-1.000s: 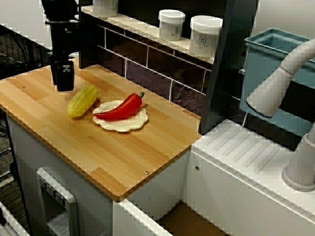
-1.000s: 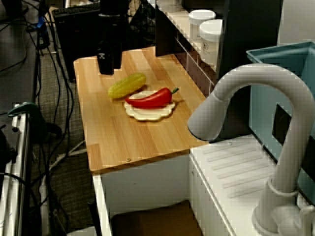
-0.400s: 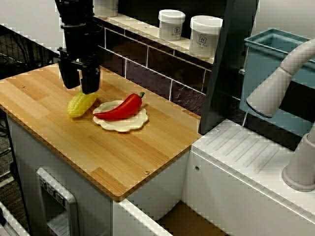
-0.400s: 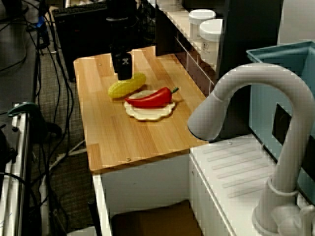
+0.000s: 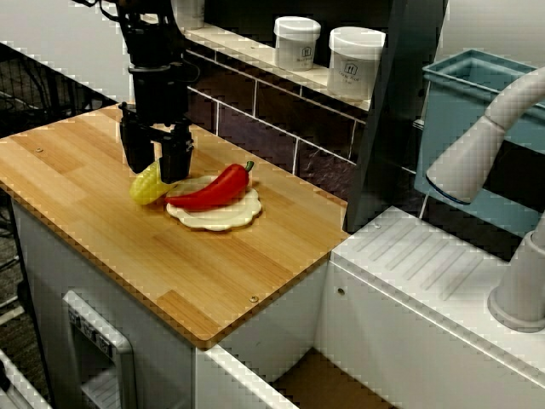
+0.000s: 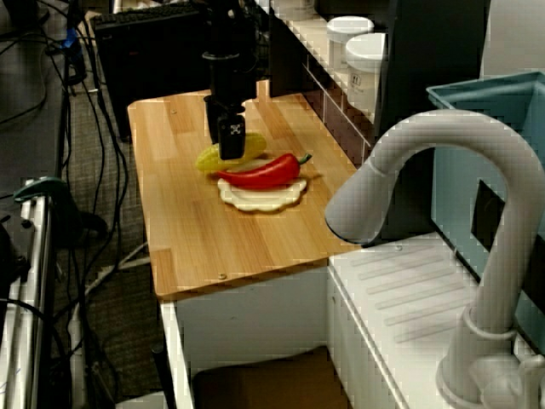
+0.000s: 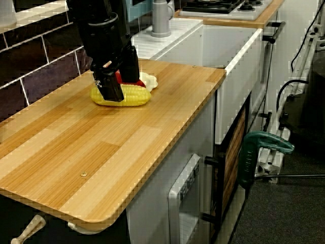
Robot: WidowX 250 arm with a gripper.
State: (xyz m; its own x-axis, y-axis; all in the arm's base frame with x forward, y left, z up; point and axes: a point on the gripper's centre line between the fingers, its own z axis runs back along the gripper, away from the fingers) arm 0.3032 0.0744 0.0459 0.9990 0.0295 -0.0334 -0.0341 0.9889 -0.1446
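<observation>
We see the black gripper (image 5: 157, 173) with jaws apart, straddling the yellow plastic corn cob (image 5: 143, 189) crosswise, so its narrow axis fits the gap. The cob lies near the middle of the wooden counter (image 5: 94, 230), touching the cream scalloped plate (image 5: 213, 218) that carries the red pepper (image 5: 209, 187).

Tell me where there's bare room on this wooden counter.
Bare wood: between the plate and the counter's front edge, and at the end away from the sink. Crowded mid-counter: the gripper straddles the corn beside the red pepper.

corn (image 7: 129, 95): bumpy plastic | pepper (image 5: 209, 187): glossy | counter (image 5: 111, 239): smooth wood | fingers (image 5: 176, 158): matt black
</observation>
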